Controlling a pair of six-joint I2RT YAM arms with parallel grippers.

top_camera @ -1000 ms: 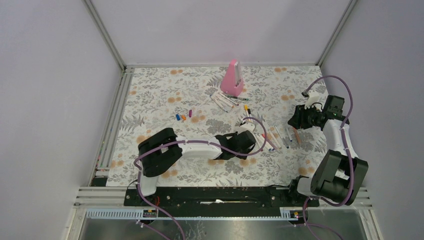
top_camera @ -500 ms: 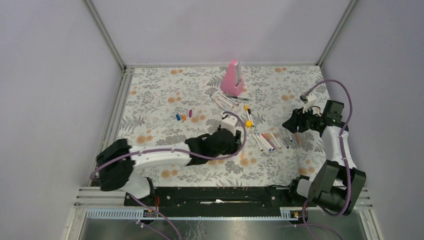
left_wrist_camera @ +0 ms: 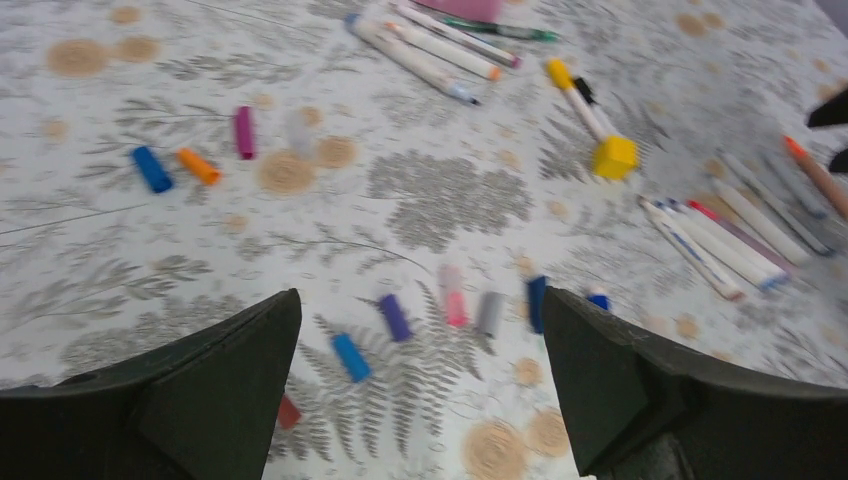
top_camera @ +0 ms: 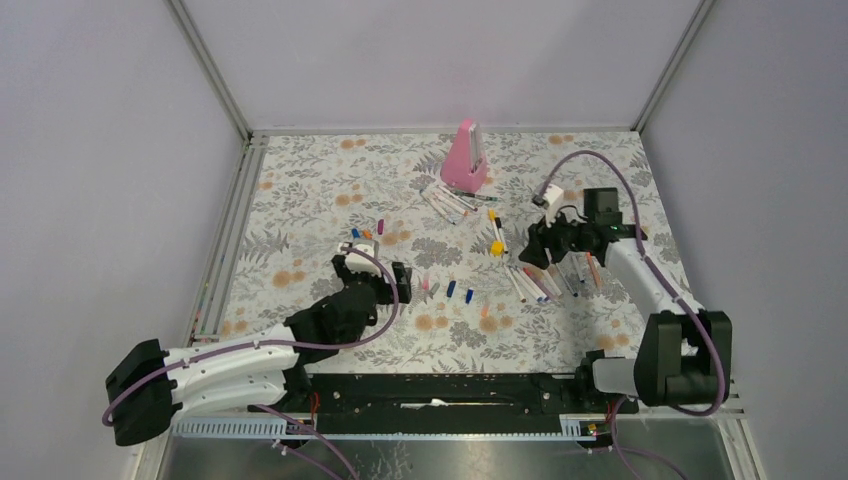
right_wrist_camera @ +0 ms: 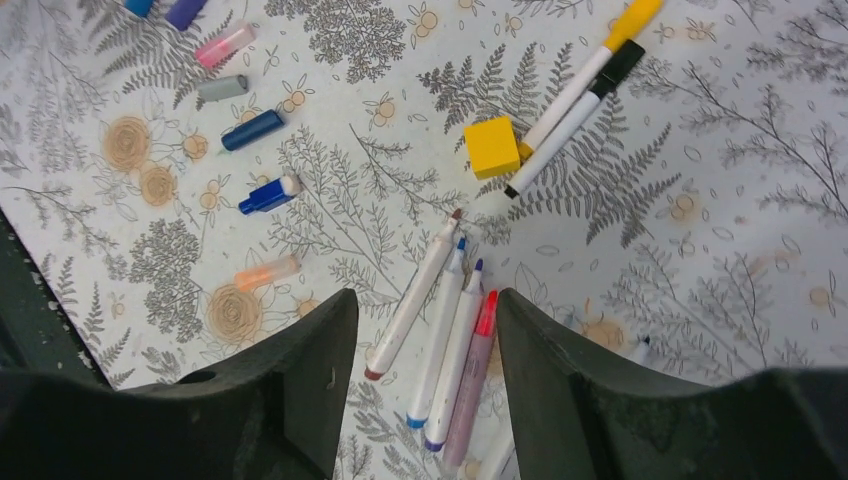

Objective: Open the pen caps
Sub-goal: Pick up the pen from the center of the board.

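Loose pen caps (top_camera: 450,289) lie in a short row mid-table, and a few more caps (top_camera: 367,235) lie further back left. My left gripper (top_camera: 372,262) hovers between the two groups. In the left wrist view it (left_wrist_camera: 420,300) stands wide open and empty above a blue cap (left_wrist_camera: 350,357), a purple cap (left_wrist_camera: 395,317) and a pink cap (left_wrist_camera: 453,300). My right gripper (top_camera: 545,245) hangs open over uncapped white pens (right_wrist_camera: 445,330) lying side by side; nothing sits in its jaws (right_wrist_camera: 425,300). Two pens with a yellow cap (right_wrist_camera: 632,18) and a black cap (right_wrist_camera: 620,62) lie beyond.
A tall pink wedge (top_camera: 465,157) stands at the back, with a bundle of pens (top_camera: 445,200) in front of it. A yellow cube (right_wrist_camera: 492,146) sits beside the capped pens. Metal rails border the floral cloth (top_camera: 300,190) on the left and near sides.
My left arm has swung back to the left and its gripper has opened wide; caps now lie where it was. The right gripper has moved left over the pens and opened a little.
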